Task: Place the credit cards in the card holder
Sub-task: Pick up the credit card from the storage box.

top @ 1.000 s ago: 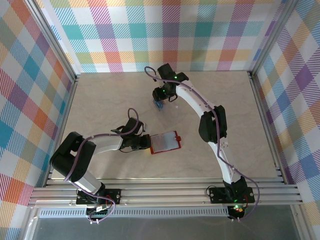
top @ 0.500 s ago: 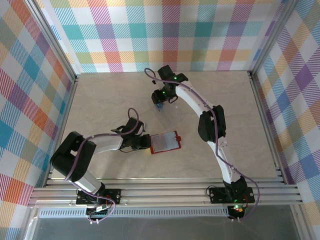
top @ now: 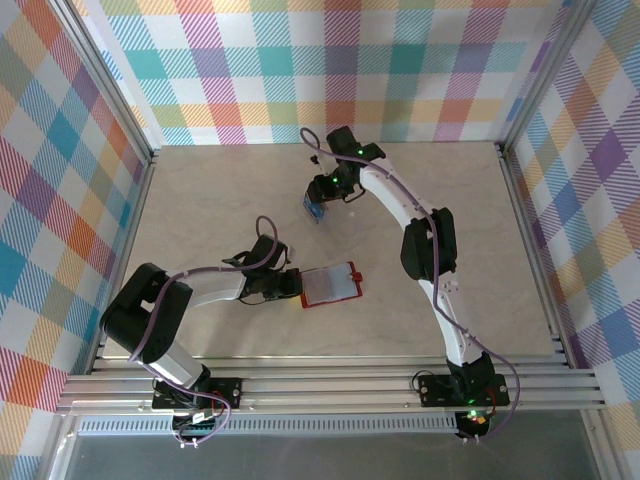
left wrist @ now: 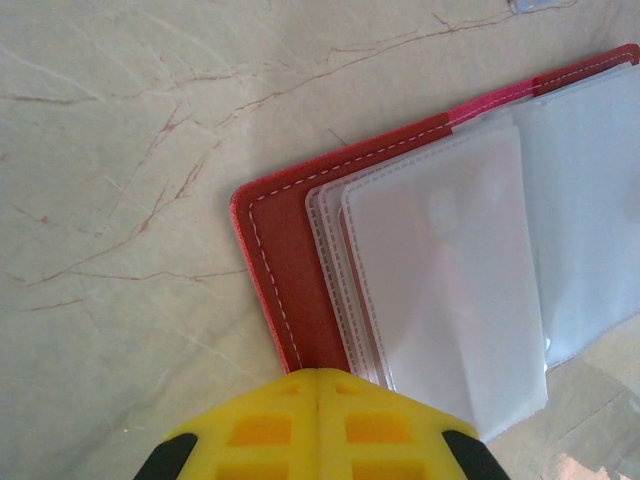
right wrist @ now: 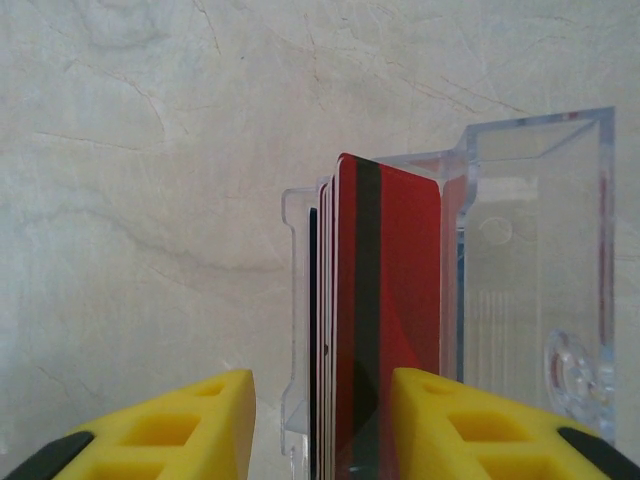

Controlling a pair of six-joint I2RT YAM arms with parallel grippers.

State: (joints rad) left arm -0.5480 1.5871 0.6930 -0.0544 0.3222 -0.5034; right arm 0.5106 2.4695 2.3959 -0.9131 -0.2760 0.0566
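Observation:
The card holder (top: 330,285) lies open on the table, a red wallet (left wrist: 285,250) with pale plastic card slots (left wrist: 450,280) facing up. My left gripper (top: 289,284) is shut, and its yellow tips (left wrist: 318,385) rest on the wallet's left edge. The credit cards (right wrist: 385,300) stand on edge in a clear plastic case (right wrist: 540,250), a red card with a black stripe foremost. In the top view the case and cards (top: 316,209) sit at the back centre. My right gripper (right wrist: 322,400) is open, with one finger on each side of the card stack.
Metal rails (top: 330,385) run along the near edge of the table, and plaid walls close in the other three sides. The marble tabletop (top: 220,200) is bare left of the case. The right arm (top: 425,245) arches over the right half of the table.
The right arm's wrist has shifted slightly to the right over the clear case. The left arm and the wallet have stayed put.

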